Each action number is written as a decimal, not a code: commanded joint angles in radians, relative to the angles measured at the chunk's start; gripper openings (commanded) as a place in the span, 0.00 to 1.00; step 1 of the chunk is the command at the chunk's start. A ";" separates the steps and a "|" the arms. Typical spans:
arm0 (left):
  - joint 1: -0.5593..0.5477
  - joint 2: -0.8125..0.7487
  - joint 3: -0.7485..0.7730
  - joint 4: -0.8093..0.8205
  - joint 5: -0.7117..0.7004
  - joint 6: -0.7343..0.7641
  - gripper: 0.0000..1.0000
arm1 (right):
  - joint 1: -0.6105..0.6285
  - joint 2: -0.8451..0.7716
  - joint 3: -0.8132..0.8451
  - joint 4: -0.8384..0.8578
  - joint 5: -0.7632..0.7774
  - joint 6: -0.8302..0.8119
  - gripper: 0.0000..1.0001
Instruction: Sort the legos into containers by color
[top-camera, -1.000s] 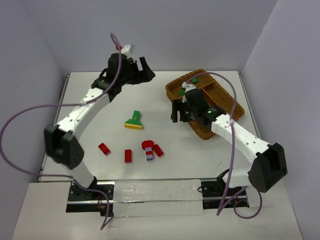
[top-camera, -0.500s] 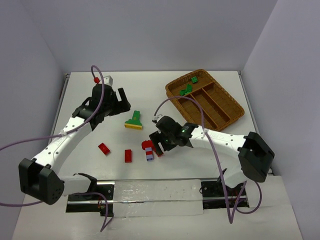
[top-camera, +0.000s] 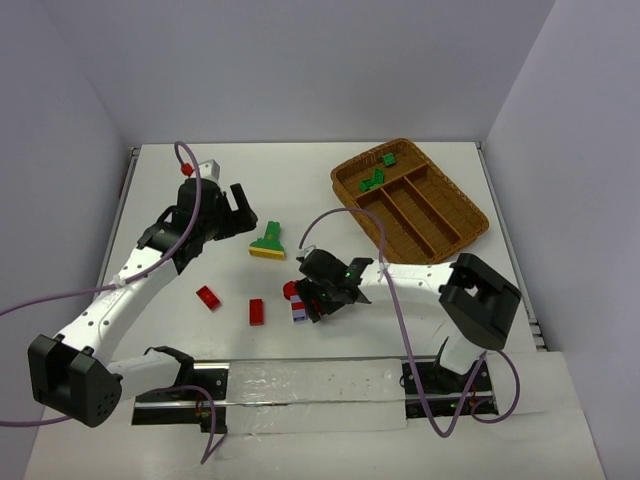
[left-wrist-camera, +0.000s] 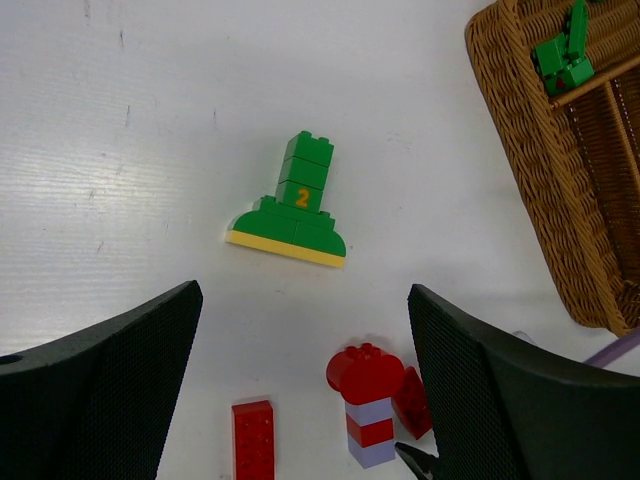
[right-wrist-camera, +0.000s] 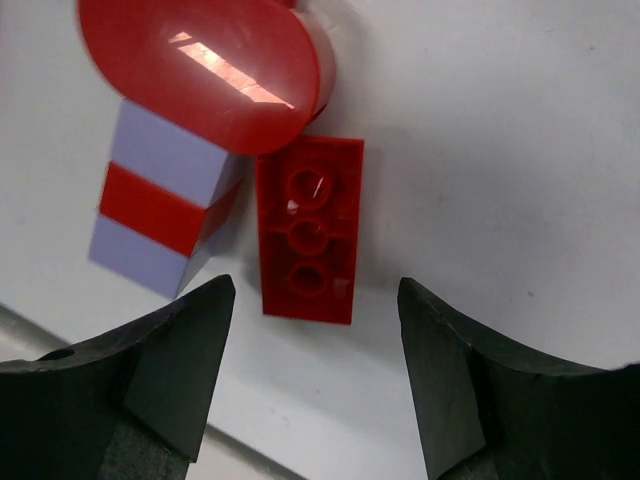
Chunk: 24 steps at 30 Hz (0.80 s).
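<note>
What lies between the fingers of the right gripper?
A red brick, underside up, touched by neither finger; the right gripper is open. The right wrist view shows it.

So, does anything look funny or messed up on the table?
One thing: the red brick beside the red-and-lilac tower lies upside down, with its hollow tubes facing up. Nothing looks broken or spilled.

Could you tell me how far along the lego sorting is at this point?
Done: a few green legos lie in the tray's far end. In hand: nothing gripped yet; the open right gripper straddles a red brick, and the open left gripper hovers above the green-yellow stack. Left: that brick, that stack, two more red bricks and the red-lilac stack.
</note>
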 joint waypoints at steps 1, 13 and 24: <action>0.001 -0.021 0.003 0.036 -0.001 -0.008 0.91 | 0.002 0.038 0.008 0.076 0.080 0.012 0.67; 0.003 0.003 0.010 0.005 -0.036 -0.054 0.91 | -0.072 -0.224 -0.077 0.019 0.182 0.070 0.05; 0.004 0.050 0.025 -0.033 -0.049 -0.101 0.91 | -0.607 -0.377 0.014 0.069 0.096 0.039 0.00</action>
